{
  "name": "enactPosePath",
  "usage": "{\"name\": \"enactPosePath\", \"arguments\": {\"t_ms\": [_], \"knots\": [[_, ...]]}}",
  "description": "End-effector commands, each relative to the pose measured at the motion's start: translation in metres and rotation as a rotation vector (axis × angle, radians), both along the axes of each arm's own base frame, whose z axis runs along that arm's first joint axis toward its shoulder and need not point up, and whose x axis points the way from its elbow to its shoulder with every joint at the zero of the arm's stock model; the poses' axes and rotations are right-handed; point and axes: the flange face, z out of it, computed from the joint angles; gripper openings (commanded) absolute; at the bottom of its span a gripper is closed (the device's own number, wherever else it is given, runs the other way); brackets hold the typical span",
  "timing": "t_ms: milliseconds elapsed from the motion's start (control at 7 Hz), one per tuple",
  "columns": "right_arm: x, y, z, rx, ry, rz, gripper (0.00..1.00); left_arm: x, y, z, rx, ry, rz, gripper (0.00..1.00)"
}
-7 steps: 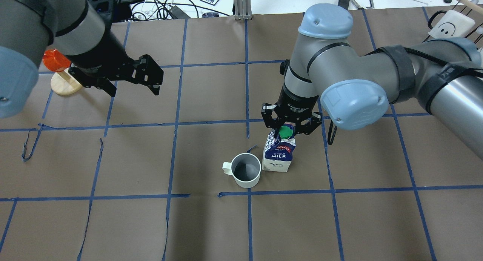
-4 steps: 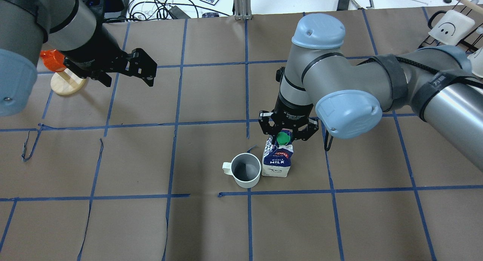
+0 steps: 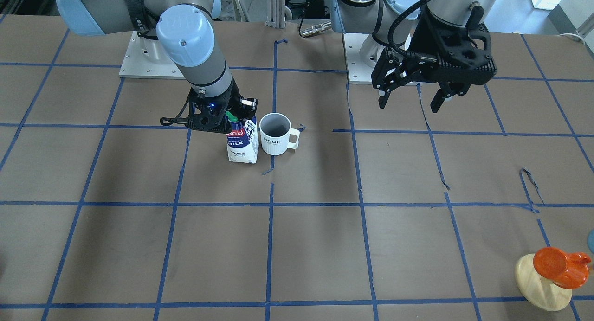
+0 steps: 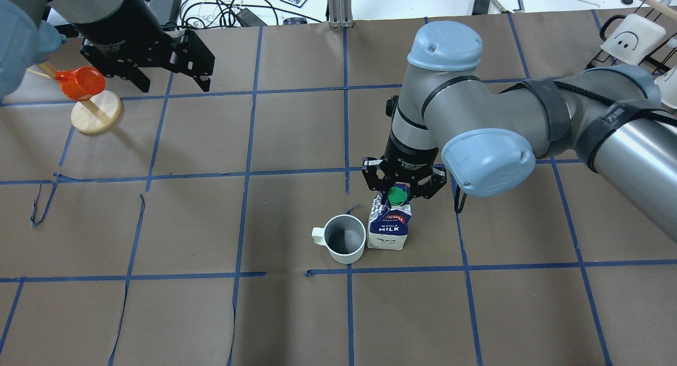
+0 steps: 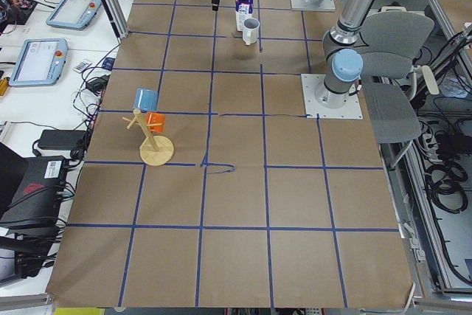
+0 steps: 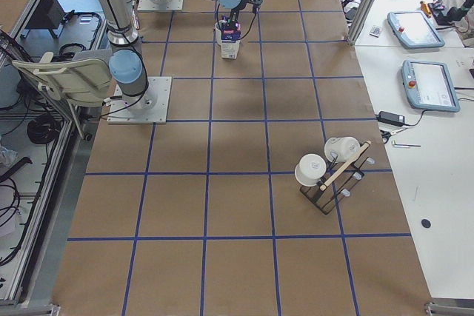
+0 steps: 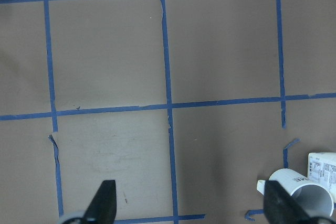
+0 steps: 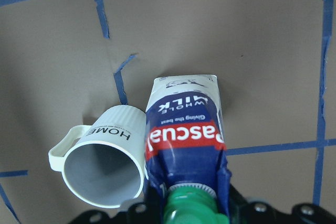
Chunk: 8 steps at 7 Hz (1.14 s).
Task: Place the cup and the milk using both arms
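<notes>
The white "HOME" cup [image 4: 345, 239] stands upright on the brown table, handle toward the robot's left. The milk [image 4: 390, 226] stands right beside it, touching or nearly so; both show in the front view, the cup [image 3: 274, 135] and the milk [image 3: 242, 144]. My right gripper [image 4: 399, 189] comes down from above and is shut on the carton's gable top by the green cap, as the right wrist view [image 8: 191, 208] shows. My left gripper [image 4: 173, 84] is open and empty, high over the far left of the table, well away from the cup [image 7: 302, 192].
An orange cup on a pale wooden stand [image 4: 79, 83] sits at the far left, next to my left arm. A rack with white mugs [image 4: 632, 33] is at the far right corner. Blue tape lines grid the brown paper.
My left gripper has drawn back toward the far left, away from the cup. My right gripper still holds the milk next to the cup.
</notes>
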Motion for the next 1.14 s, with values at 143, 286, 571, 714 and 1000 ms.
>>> {"name": "enactPosePath", "arguments": {"t_ms": [143, 286, 571, 714, 1000], "knots": [[0.0, -0.006, 0.011, -0.026, -0.004, 0.006, 1.0, 0.002, 0.005, -0.007, -0.003, 0.0, 0.004, 1.0], [-0.003, -0.016, 0.03, -0.056, -0.006, -0.001, 1.0, 0.002, 0.006, -0.007, -0.001, -0.002, 0.007, 1.0], [-0.021, -0.043, 0.075, -0.141, -0.008, 0.125, 1.0, 0.003, 0.006, -0.008, 0.002, -0.004, 0.007, 1.0], [-0.061, -0.065, 0.094, -0.174, 0.04, 0.074, 1.0, 0.003, 0.006, -0.008, 0.001, -0.004, 0.007, 1.0], [-0.108, -0.07, 0.12, -0.18, 0.043, 0.122, 1.0, 0.003, 0.006, -0.008, 0.002, -0.005, 0.008, 1.0]]}}
